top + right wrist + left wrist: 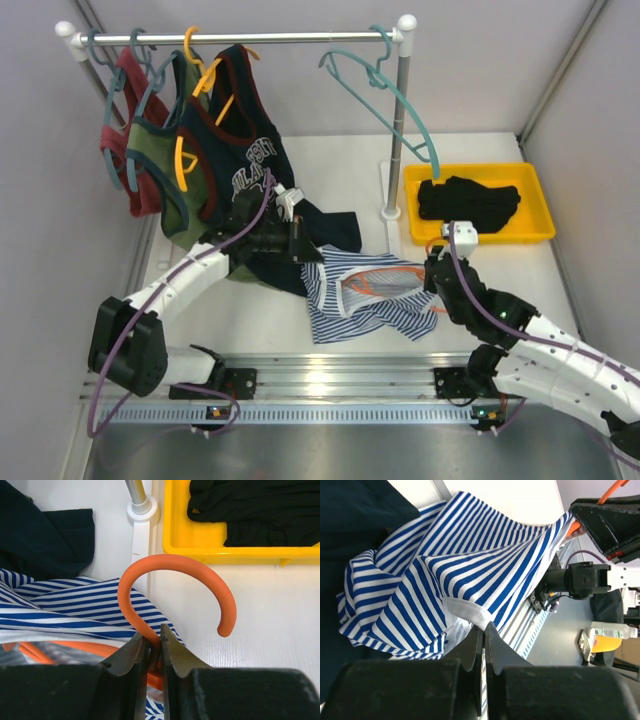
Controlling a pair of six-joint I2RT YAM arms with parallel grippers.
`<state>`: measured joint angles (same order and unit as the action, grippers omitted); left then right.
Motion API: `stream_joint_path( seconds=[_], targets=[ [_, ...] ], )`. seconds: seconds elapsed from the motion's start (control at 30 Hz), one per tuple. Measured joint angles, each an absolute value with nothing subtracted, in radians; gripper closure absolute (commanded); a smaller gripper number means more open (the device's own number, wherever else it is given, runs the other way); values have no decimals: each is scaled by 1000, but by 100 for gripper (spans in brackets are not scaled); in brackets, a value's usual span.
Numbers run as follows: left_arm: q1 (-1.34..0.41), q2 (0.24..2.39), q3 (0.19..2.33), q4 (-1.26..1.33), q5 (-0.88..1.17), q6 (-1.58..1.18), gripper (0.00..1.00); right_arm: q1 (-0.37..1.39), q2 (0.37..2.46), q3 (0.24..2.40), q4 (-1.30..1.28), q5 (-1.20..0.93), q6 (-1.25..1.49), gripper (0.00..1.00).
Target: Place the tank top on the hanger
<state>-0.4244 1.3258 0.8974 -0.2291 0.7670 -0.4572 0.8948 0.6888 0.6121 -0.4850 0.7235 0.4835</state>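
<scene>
The striped tank top [360, 295] is held up above the white table between the arms. The orange hanger [385, 275] lies partly inside it. My left gripper [484, 626] is shut on the pale trim of the tank top [465, 570], at its left side in the top view [305, 245]. My right gripper [154, 636] is shut on the neck of the hanger just below the hook [175, 580], with the tank top [70, 610] to its left. In the top view the right gripper [432, 270] is at the top's right edge.
A yellow tray [535, 235] holding a black garment [468, 205] stands at the back right. A white rack [400, 120] carries a teal hanger [385, 90] and several tops [190, 130] on the left. A navy garment [335, 228] lies behind the tank top.
</scene>
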Motion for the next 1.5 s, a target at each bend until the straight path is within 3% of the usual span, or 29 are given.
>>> stream_joint_path(
  seconds=[0.83,1.5],
  targets=[
    [-421,1291,983,-154,855,-603,100,928,695,612,-326,639,495,100],
    [-421,1291,1028,-236,804,-577,100,1040,680,657,-255,725,495,100]
  ],
)
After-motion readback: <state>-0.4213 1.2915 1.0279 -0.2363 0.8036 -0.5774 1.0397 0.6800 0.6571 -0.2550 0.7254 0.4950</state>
